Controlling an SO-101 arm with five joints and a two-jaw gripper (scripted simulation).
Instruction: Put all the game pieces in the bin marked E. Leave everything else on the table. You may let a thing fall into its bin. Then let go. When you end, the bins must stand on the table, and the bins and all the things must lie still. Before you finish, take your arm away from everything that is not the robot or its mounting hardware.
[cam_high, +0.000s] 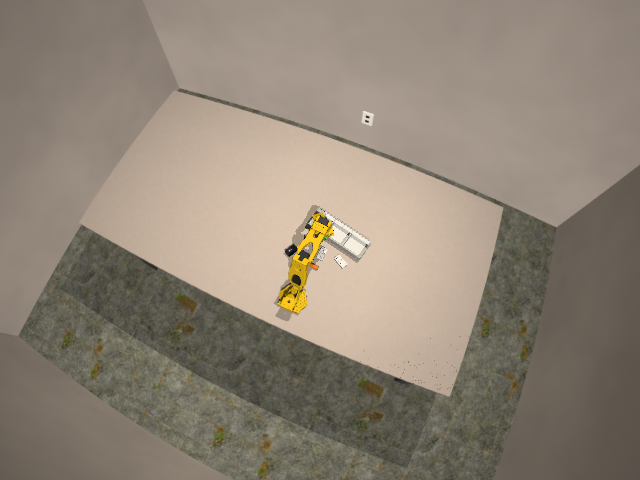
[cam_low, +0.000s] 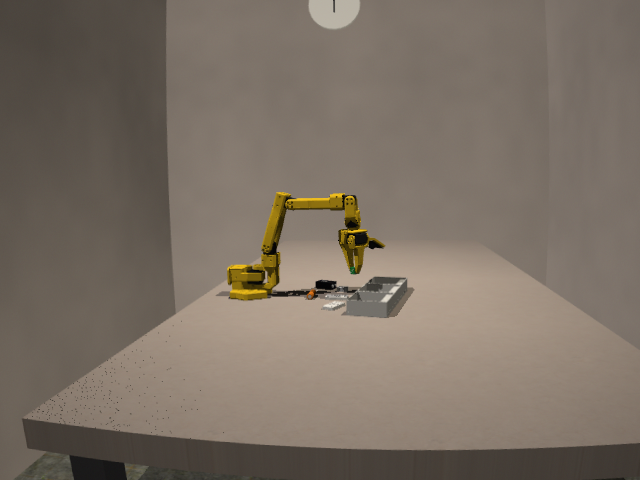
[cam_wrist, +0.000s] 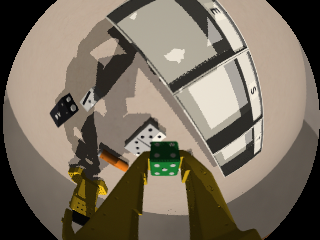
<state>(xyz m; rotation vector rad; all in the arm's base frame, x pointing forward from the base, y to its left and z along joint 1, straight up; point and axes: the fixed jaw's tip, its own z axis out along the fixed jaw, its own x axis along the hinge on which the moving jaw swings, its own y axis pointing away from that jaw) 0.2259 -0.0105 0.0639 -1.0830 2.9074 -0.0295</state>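
One black block, far left of the fingers (cam_high: 291, 250) (cam_low: 325, 284): lying on the table, showing white marks and two pale round spots on a boxy body.
Small white piece, left (cam_wrist: 88, 100): resting near the black block, carrying a dark stripe.
Orange cylinder, left of the fingers (cam_high: 313, 266) (cam_low: 310, 294): lying on its side, looking smooth.
White domino, just left of the fingertips in the wrist view (cam_high: 321, 253) (cam_low: 336, 296) (cam_wrist: 145, 136): lying flat below their height, showing black pips.
Gripper (cam_high: 325, 237) (cam_low: 353, 270) (cam_wrist: 165, 162): gripping the green die, its yellow fingers standing narrowly apart.
Green die (cam_high: 325, 238) (cam_low: 353, 270) (cam_wrist: 165, 158): hanging between the fingertips above the table, outside bin E, its cube faces showing pale pips.
Second domino (cam_high: 340, 260) (cam_low: 333, 305): lying flat beside the bin row, white and rectangular; in the wrist view it is not showing.
Bin E, beyond the fingertips (cam_high: 320, 208) (cam_low: 405, 283): standing with its straight pale wall rising between the tabletop pieces and its inside.
Bin S, right of the fingertips (cam_high: 338, 233) (cam_low: 398, 293): adjoining bin E, angular and pale.
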